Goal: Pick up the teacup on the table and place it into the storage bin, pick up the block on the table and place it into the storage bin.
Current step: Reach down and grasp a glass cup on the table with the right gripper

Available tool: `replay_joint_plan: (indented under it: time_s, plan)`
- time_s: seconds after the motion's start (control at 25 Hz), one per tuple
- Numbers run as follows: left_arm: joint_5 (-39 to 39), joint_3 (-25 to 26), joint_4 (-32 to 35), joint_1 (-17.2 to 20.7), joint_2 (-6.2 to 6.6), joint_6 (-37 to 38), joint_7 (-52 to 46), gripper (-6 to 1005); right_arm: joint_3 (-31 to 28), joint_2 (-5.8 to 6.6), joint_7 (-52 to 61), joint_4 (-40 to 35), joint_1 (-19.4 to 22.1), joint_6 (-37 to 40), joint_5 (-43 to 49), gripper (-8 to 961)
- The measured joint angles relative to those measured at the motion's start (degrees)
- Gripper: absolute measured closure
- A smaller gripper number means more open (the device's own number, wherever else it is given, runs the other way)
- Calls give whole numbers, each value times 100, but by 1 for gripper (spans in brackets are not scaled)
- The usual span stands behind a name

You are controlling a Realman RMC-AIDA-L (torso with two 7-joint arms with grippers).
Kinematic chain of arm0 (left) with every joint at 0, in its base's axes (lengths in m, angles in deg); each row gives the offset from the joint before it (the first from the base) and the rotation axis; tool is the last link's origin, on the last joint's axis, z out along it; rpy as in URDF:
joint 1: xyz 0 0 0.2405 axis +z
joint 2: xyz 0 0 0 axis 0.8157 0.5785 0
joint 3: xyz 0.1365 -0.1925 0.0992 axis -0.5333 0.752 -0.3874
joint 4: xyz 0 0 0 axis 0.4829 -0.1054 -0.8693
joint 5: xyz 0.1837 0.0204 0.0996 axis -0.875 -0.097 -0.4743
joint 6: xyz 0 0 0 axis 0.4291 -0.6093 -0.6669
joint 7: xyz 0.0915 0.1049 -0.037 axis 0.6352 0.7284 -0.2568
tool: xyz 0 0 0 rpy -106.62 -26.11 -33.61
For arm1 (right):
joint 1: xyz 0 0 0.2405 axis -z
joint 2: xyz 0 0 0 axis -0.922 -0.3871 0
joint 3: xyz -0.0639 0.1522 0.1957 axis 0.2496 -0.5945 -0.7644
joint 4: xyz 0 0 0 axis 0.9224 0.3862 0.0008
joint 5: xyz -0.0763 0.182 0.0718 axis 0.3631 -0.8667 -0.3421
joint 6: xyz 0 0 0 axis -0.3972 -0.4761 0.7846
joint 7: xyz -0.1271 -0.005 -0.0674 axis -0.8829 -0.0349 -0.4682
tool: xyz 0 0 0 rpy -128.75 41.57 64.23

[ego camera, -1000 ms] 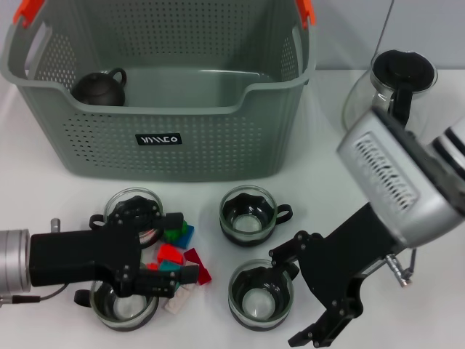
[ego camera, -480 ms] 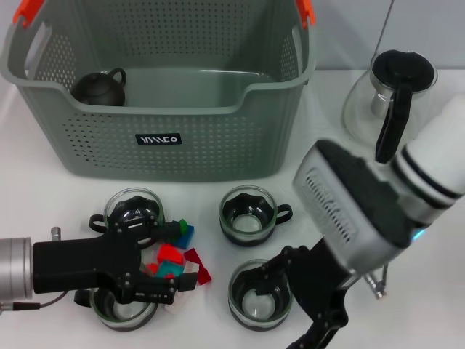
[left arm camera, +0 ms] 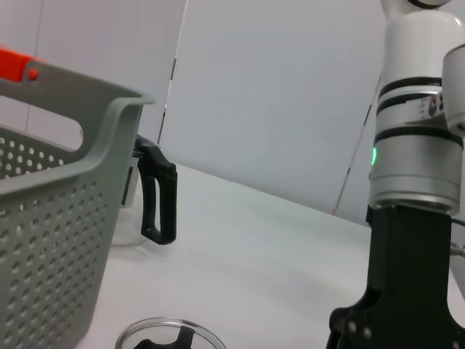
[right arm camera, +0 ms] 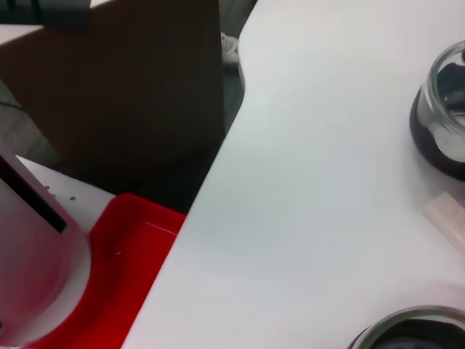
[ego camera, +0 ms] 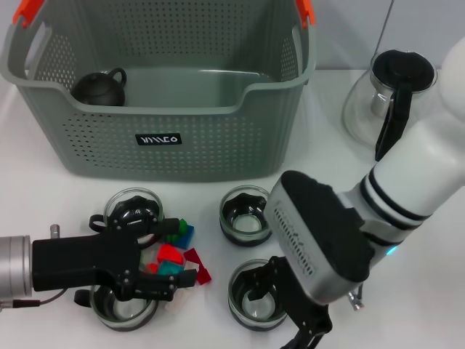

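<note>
- Since a second ago the right arm has been swung in from the right side and lowered; the right gripper is now over the near-right teacup, where earlier it hung off to that cup's right.
- The left gripper has been drawn back slightly; the white block near its lower finger is still partly visible.
- Teacups: four glass ones on the table in front of the storage bin, none lifted yet. The far-right teacup is partly hidden by the right forearm.
- Blocks: a small coloured pile is seen between the left pair of cups, with the left gripper's fingers spread wide around it, nothing grasped.
- Right claw state: fully open.
- A dark teapot is already in the bin; a glass carafe stands to the bin's right.
- Risk: cups are packed close, so a neighbouring cup could be knocked by the right arm's bulk during descent.
- Risk: several blocks could be pinched or scattered at once by the left fingers.
</note>
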Motion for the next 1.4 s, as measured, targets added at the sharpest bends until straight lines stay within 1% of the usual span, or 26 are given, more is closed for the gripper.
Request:
replay_joint_plan:
  time_s: [0.2,0.48,0.64,0.84,1.0,1.4]
  plan:
    - [4,15,0,0,0,-4,2,49,250,-13,20,-2,-26,-256,53,39]
    - [11,24,0,0,0,-65,4,50,295,-27,28,-1,-81,-336,61,39]
    - [12,23,0,0,0,-113,19,50,324,-27,232,39,-167,-370,68,137]
    - [12,22,0,0,1,-125,63,50,473,-27,532,283,-380,-374,71,277]
    - [12,23,0,0,7,-127,72,49,531,-27,613,306,-409,-332,71,393]
    - [12,85,0,1,10,-115,152,50,535,-21,734,237,-396,-209,49,807]
